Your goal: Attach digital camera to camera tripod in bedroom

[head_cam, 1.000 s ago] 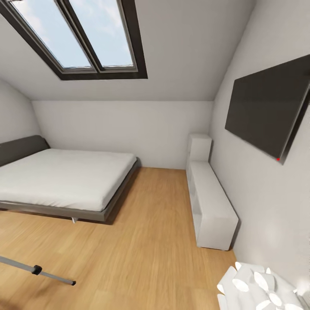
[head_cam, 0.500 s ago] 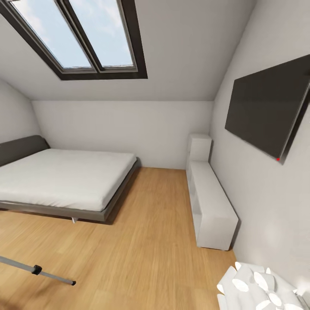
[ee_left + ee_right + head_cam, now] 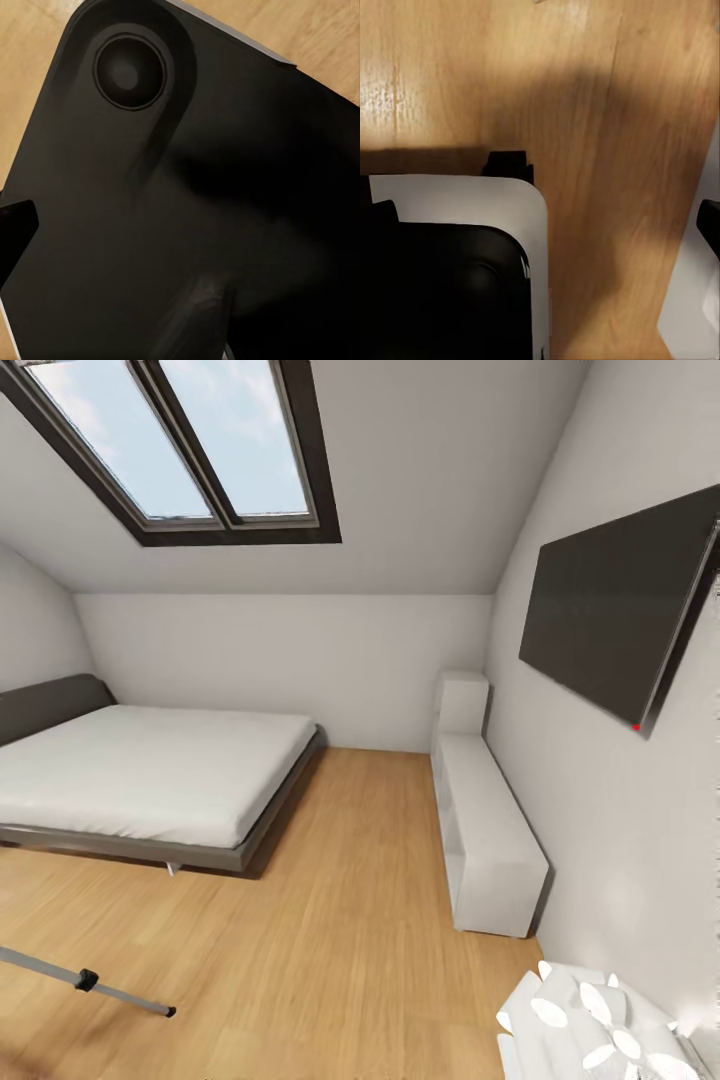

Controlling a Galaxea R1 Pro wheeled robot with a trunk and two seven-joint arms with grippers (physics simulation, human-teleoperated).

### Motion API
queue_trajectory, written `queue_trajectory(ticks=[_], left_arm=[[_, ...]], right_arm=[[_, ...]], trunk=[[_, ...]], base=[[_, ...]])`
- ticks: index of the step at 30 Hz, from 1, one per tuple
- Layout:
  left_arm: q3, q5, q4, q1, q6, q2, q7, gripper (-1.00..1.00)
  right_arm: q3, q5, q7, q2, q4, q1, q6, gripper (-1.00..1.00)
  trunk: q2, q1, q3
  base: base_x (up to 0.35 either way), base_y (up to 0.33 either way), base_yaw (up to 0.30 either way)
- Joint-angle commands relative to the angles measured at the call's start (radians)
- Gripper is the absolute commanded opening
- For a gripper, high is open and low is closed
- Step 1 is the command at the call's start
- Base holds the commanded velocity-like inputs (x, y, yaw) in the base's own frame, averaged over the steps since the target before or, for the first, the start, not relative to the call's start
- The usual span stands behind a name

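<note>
Tripod leg [image 3: 85, 982] at 8 o'clock slid slightly as the head camera moved back; robot's backing up, camera unseen. Can't tell either pincer's state.

Head view over bedroom floor [image 3: 340, 920]; wrists floorward.

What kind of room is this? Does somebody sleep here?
It looks like an attic bedroom: a big white bed, a skylight in the sloped ceiling, and a black TV on the wall.
</note>
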Motion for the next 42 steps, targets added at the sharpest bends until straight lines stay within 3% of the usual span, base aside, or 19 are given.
queue_trajectory(ticks=[1, 21, 30, 34, 37, 38, 42], left_arm=[[-0.001, 0.005, -0.002, 0.001, -0.001, 0.000, 0.000, 1.00], [0.000, 0.006, -0.002, 0.001, -0.001, 0.001, 0.000, 1.00], [0.001, 0.006, -0.002, 0.001, -0.001, 0.001, 0.000, 1.00], [0.000, 0.006, -0.002, 0.001, -0.001, 0.001, 0.000, 1.00], [0.000, 0.006, -0.002, 0.001, -0.001, 0.001, 0.000, 1.00], [-0.001, 0.006, -0.002, 0.001, -0.001, 0.001, 0.000, 1.00], [-0.001, 0.006, -0.002, 0.001, -0.001, 0.001, 0.000, 1.00]], right_arm=[[-0.008, 0.010, 0.002, 0.000, 0.001, -0.001, 0.002, 1.00], [-0.006, 0.014, 0.009, 0.001, 0.001, -0.001, 0.002, 1.00], [-0.006, 0.076, 0.014, 0.005, 0.001, -0.001, 0.004, 1.00], [-0.005, 0.120, 0.016, 0.011, 0.001, 0.001, 0.007, 1.00], [-0.005, 0.176, 0.020, 0.023, 0.001, 0.002, 0.009, 1.00], [-0.004, 0.249, 0.026, 0.041, 0.001, 0.003, 0.010, 1.00], [-0.004, 0.357, 0.029, 0.069, 0.000, 0.003, 0.011, 1.00]], trunk=[[0.000, 0.000, -0.001], [0.000, 0.000, -0.001], [0.000, 0.000, -0.001], [0.000, 0.000, -0.001], [0.000, 0.000, -0.001], [0.000, 0.000, -0.001], [0.000, 0.000, -0.001]], base=[[-0.129, -0.087, 0.000], [-0.022, -0.015, 0.000], [0.000, 0.000, 0.000], [0.000, 0.000, 0.000], [0.000, 0.000, 0.000], [0.000, 0.000, 0.000], [0.000, 0.000, 0.000]])
